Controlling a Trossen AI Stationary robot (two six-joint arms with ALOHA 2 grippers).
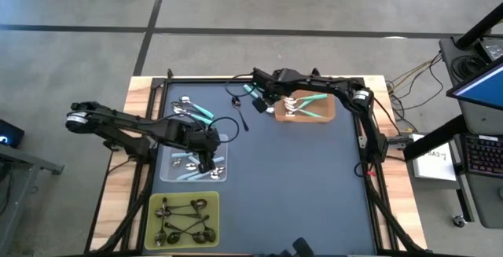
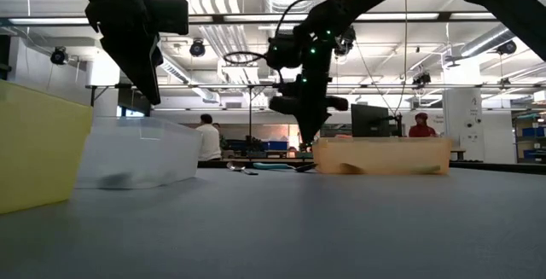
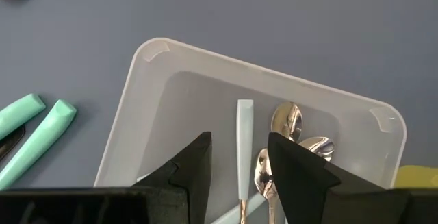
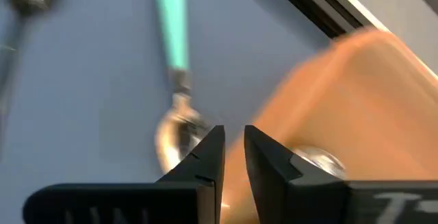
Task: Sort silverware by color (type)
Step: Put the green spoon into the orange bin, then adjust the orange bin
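Observation:
My left gripper [image 3: 239, 145] hangs open over the clear tray [image 3: 137, 101] at the table's left. The tray holds pale blue spoons, and one pale blue handle [image 3: 244, 125] shows in the gap between the fingers, touching neither. My right gripper [image 4: 234, 131] hovers at the far side, beside the orange tray [image 4: 342, 107], which holds teal spoons [image 1: 308, 104]. Only a narrow gap is left between its fingers, with nothing in it. A teal-handled spoon [image 4: 172, 39] lies flat on the mat just beyond them, its shiny bowl [image 4: 174, 131] beside the left finger.
A yellow-green tray [image 1: 212, 202] of dark metal spoons sits at the near left. Loose teal spoons [image 1: 203, 113] and dark spoons [image 1: 240, 114] lie on the mat at the far left. The mat's middle and right are bare. People stand in the room beyond [image 2: 207, 138].

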